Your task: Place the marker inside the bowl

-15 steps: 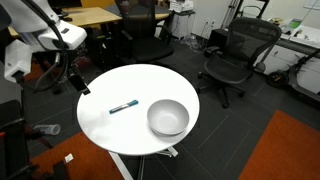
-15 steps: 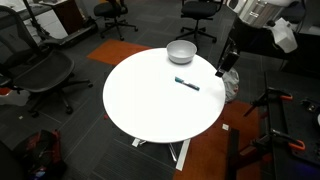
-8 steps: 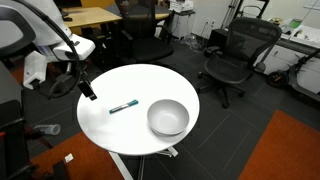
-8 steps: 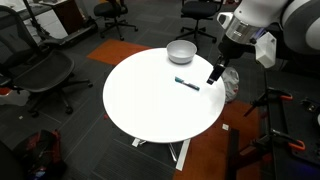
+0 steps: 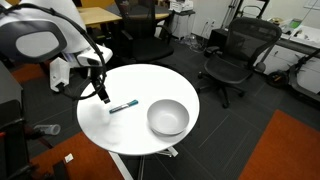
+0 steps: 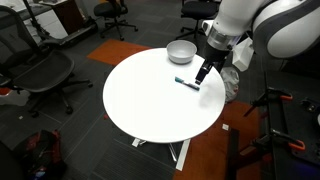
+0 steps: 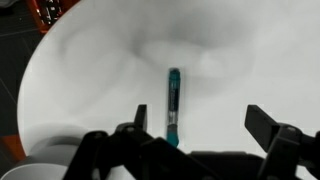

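Observation:
The teal-blue marker [image 5: 123,105] lies flat on the round white table [image 5: 130,135], left of the plain light grey-white bowl [image 5: 168,118]. In an exterior view the marker [image 6: 186,83] lies in front of the bowl [image 6: 181,51]. My gripper [image 5: 102,97] hangs open well above the table, near the marker's end, apart from it. In the wrist view the marker [image 7: 173,104] lies lengthwise near the left finger [image 7: 140,118], between the open jaws of the gripper [image 7: 200,125]. The bowl's rim [image 7: 45,160] shows at the lower left.
Black office chairs [image 5: 232,55] stand round the table, one also in an exterior view [image 6: 40,70]. A wooden desk [image 5: 85,15] is behind. An orange carpet patch [image 5: 290,150] lies on the dark floor.
My arm has swung in from the table's edge over the tabletop and lowered toward the marker. Marker and bowl have not moved.

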Action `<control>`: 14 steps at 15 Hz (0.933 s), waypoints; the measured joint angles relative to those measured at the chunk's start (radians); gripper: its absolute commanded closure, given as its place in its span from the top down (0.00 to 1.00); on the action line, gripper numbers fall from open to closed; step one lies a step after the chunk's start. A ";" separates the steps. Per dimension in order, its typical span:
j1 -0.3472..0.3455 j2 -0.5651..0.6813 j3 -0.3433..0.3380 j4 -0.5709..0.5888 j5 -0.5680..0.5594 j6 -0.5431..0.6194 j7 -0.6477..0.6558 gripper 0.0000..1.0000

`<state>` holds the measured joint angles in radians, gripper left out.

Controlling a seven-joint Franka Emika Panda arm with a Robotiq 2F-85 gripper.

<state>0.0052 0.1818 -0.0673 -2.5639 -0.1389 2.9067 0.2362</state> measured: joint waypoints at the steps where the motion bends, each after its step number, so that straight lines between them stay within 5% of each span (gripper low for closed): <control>1: 0.003 0.024 -0.005 0.019 0.001 0.000 0.000 1.00; 14: 0.006 0.263 -0.023 0.221 0.036 -0.003 -0.002 1.00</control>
<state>0.0109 0.4447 -0.0900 -2.3427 -0.1029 2.9036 0.2341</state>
